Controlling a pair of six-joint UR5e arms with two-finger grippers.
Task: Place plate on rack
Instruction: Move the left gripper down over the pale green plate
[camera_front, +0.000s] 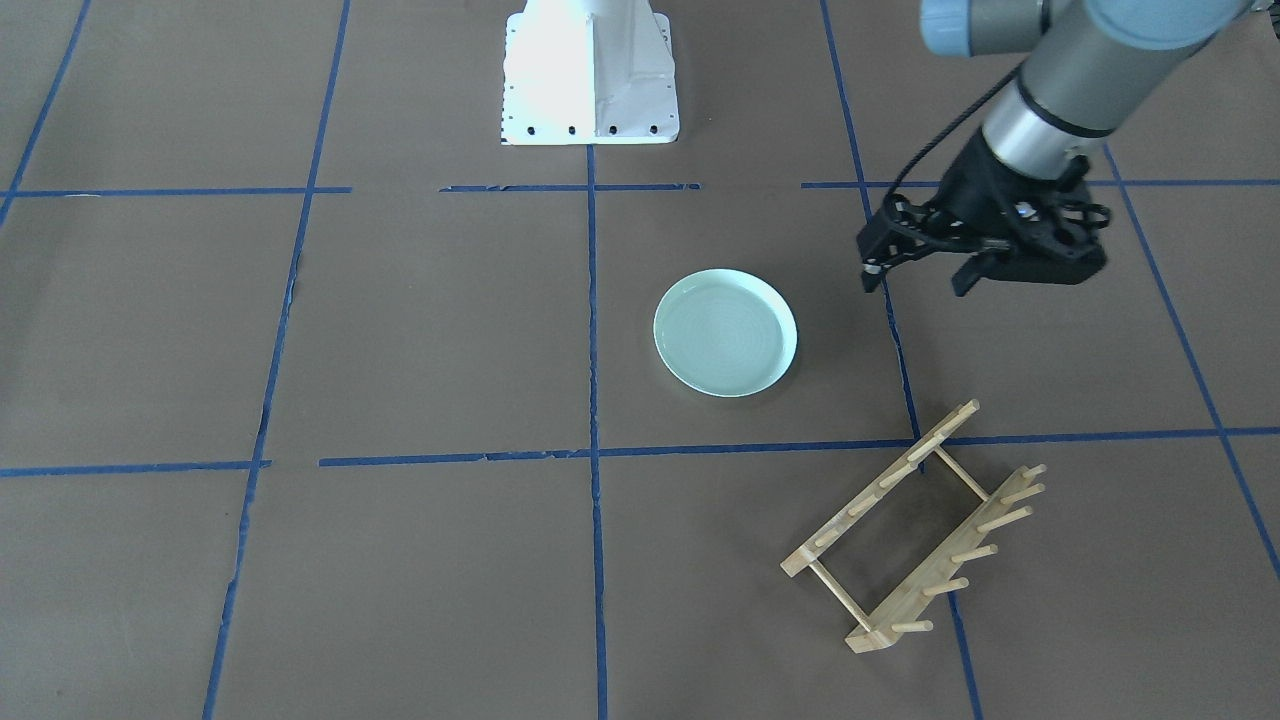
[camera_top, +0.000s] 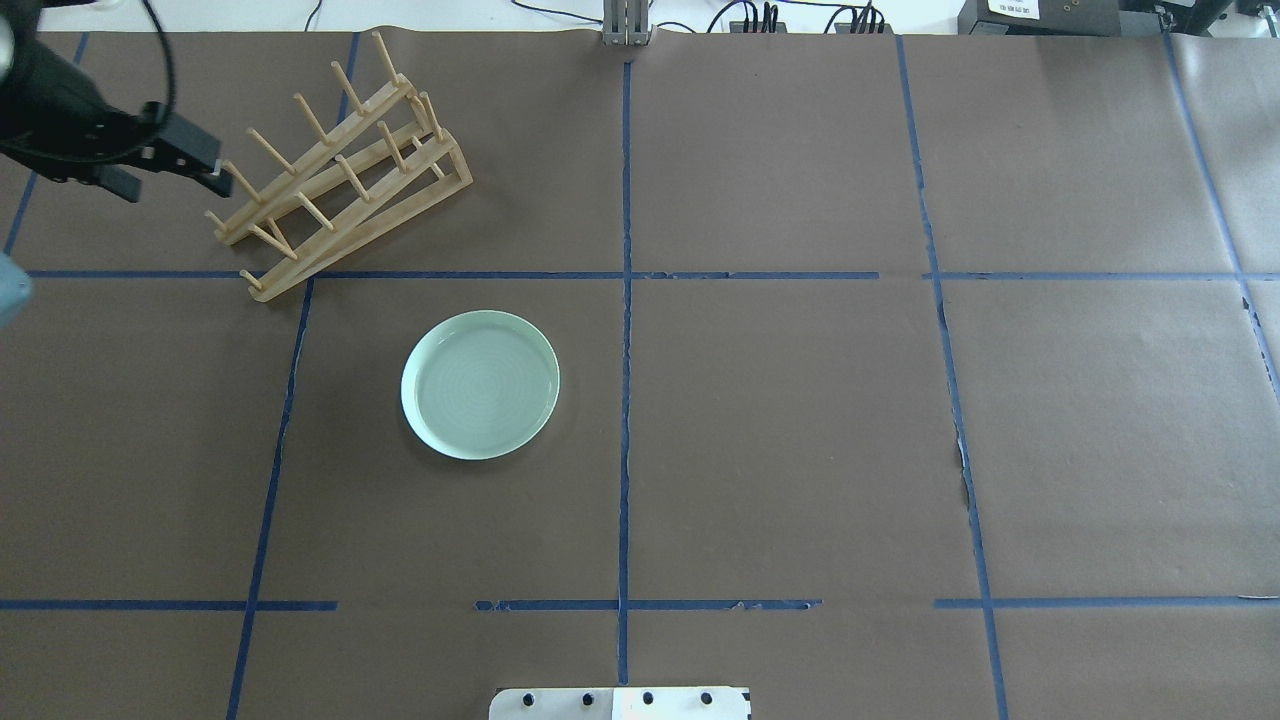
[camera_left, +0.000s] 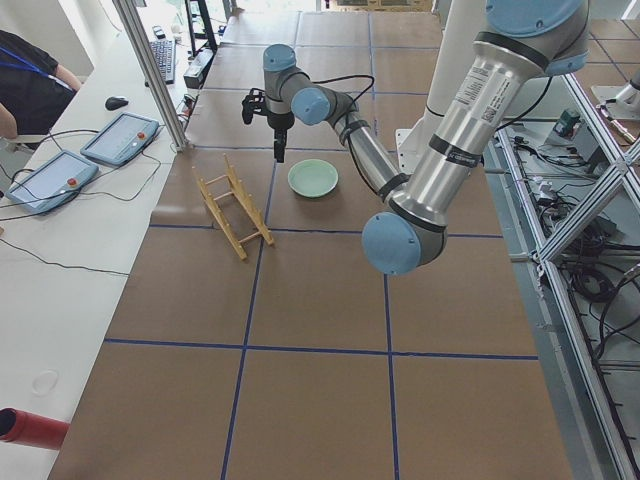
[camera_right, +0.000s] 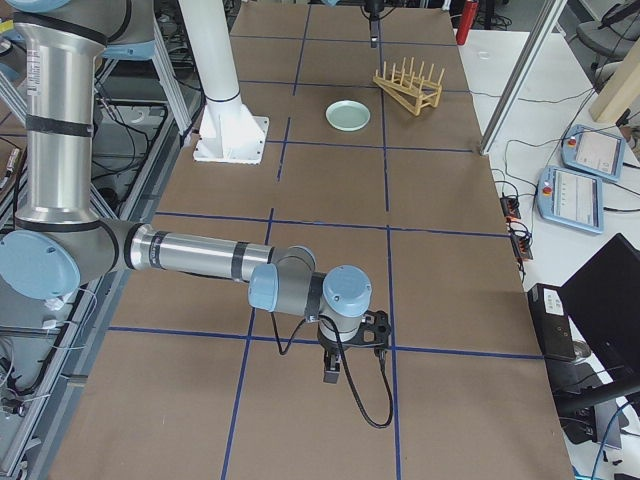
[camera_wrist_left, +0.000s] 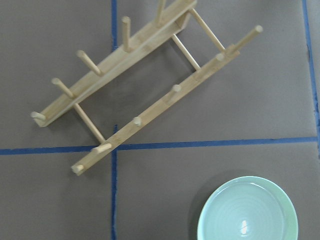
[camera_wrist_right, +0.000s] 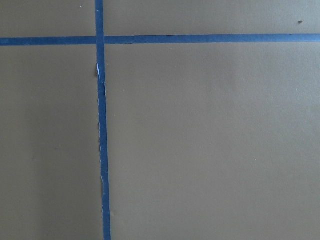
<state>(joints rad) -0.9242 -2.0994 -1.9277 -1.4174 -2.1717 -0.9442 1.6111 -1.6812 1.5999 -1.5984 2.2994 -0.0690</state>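
Observation:
The pale mint-green plate lies flat on the brown table, near its middle. The light wooden rack stands beyond it at an angle, pegs up and empty. My left gripper hangs open and empty above the table, beside the rack's end and apart from the plate. The left wrist view looks down on the rack and part of the plate. My right gripper is low over the table far from both; I cannot tell if it is open or shut.
The robot's white base stands at the table's near edge. Blue tape lines cross the brown paper. A side table with two tablets and an aluminium post lies past the rack.

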